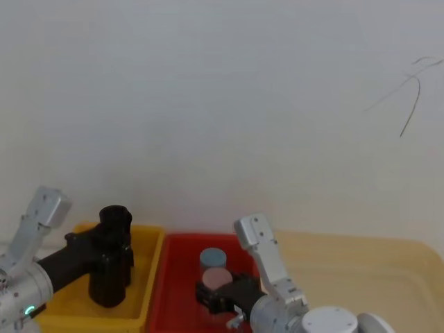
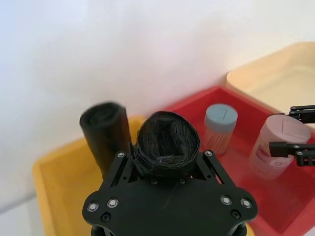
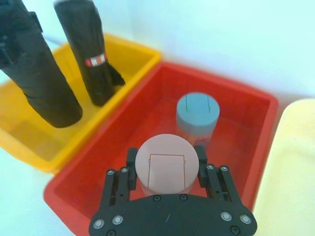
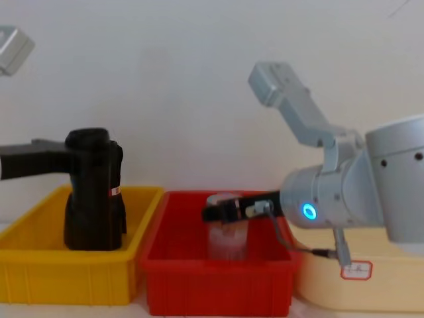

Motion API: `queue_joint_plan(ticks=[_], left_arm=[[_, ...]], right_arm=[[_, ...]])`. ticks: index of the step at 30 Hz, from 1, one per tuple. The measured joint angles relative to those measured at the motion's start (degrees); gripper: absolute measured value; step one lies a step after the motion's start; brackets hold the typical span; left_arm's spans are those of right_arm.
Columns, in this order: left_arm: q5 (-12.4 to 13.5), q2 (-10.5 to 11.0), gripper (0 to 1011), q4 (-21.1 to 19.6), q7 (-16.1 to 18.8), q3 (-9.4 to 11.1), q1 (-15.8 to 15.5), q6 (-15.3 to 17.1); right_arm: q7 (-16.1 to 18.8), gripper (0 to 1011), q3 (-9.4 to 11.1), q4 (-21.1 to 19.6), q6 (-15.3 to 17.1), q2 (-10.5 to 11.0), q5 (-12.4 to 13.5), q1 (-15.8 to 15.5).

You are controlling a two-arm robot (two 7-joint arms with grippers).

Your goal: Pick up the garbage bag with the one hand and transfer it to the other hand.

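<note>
One garbage bag (image 2: 167, 142) between left jaws

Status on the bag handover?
Left gripper shut on tall matte-black garbage-bag roll, standing in yellow bin. Right gripper around pink-lidded jar in red bin. Labelled black roll close beside.

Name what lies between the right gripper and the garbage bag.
Between the right gripper and the garbage bag stand the adjoining walls of the red bin and yellow bin, per the head view.
</note>
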Motion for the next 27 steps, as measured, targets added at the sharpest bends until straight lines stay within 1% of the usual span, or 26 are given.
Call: queue_joint_plan(ticks=[1,8,11,15,19,20,23,24,26,27], left_arm=[[0.1,0.11,360,-1.08,0.19,-0.07,0.01,0.38],[-0.18,0.37,360,-5.15,0.35,-0.3,-0.33,2.46],[-0.76,0.33,360,-6.57,-0.13,-0.31,-1.0,3.26],[-1.42,-0.09,360,-7.52,-1.08,-0.1,-2.29,3.67],[-2.05,-0.99,360,-7.56,-2.4,0.48,-4.19,3.58],[-2.32,-1.58,360,-7.18,-2.98,0.81,-5.14,3.37],[-2.73,-2.51,360,-6.28,-3.95,1.31,-6.5,2.88],[-2.96,-3.18,360,-5.49,-4.62,1.68,-7.48,2.53],[-3.15,-4.1,360,-4.32,-5.32,2.21,-8.77,2.14],[-3.32,-4.98,360,-3.05,-6.1,2.73,-9.95,1.65]], right_arm=[[0.06,660,0.13,-0.6,0.0,0.05,0.07,-0.1],[0.35,660,1.34,-5.86,0.72,0.78,0.38,-0.64],[0.21,660,2.21,-9.21,1.47,1.67,0.25,-0.92],[-0.45,660,3.25,-12.36,2.38,2.73,-0.42,-1.25],[-1.29,660,4.32,-14.99,3.13,3.76,-1.13,-1.68],[-1.76,660,4.9,-16.06,3.51,4.25,-1.52,-1.91],[-2.6,660,5.96,-17.81,4.14,5.07,-2.14,-2.37],[-2.6,660,5.96,-17.81,4.14,5.07,-2.14,-2.37],[-3.21,660,6.92,-19.12,4.59,5.7,-2.6,-2.82],[-3.5,660,7.22,-19.5,4.78,5.89,-2.8,-2.97]])
